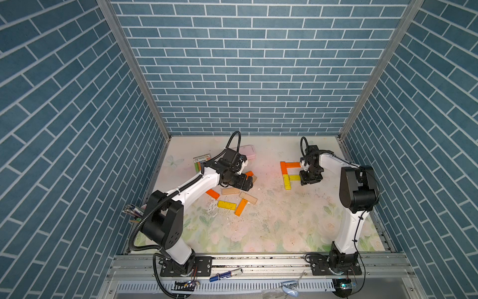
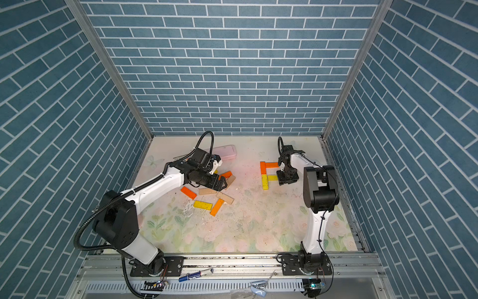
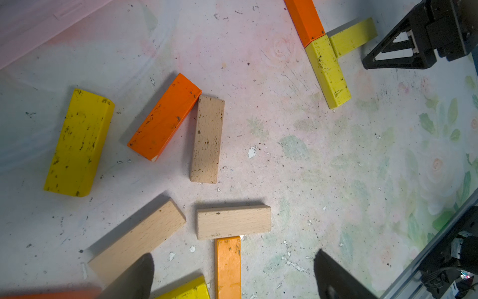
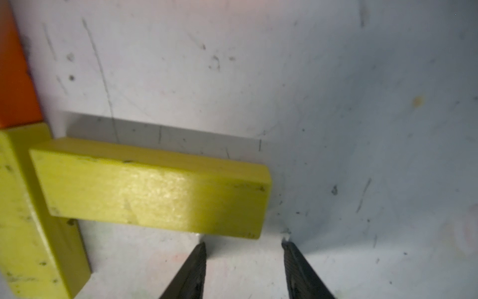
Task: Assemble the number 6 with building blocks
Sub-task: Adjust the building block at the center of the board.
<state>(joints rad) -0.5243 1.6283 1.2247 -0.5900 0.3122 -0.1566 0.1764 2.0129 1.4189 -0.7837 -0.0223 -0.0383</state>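
The number 6 is partly built on the right side of the table, where four bars lie in the shape of an F. An orange upright bar and a yellow upright bar meet end to end as the spine. An orange top bar runs off the far end. A yellow middle bar branches out where the two colours join. The lower right side and the bottom stroke are missing, so by my reckoning two bars are yet to be laid and the figure is about two thirds done.

The right pincer sits low at the free end of the yellow middle bar, fingers apart with nothing between them. Whether the tips touch the bar I cannot tell.

The left pincer hangs spread wide and empty over the spare building blocks. About eight orange, yellow and tan ones are scattered on the left side of the table, some touching; any two would likely serve. A pink case and a chalk pack lie beyond them and play no part.
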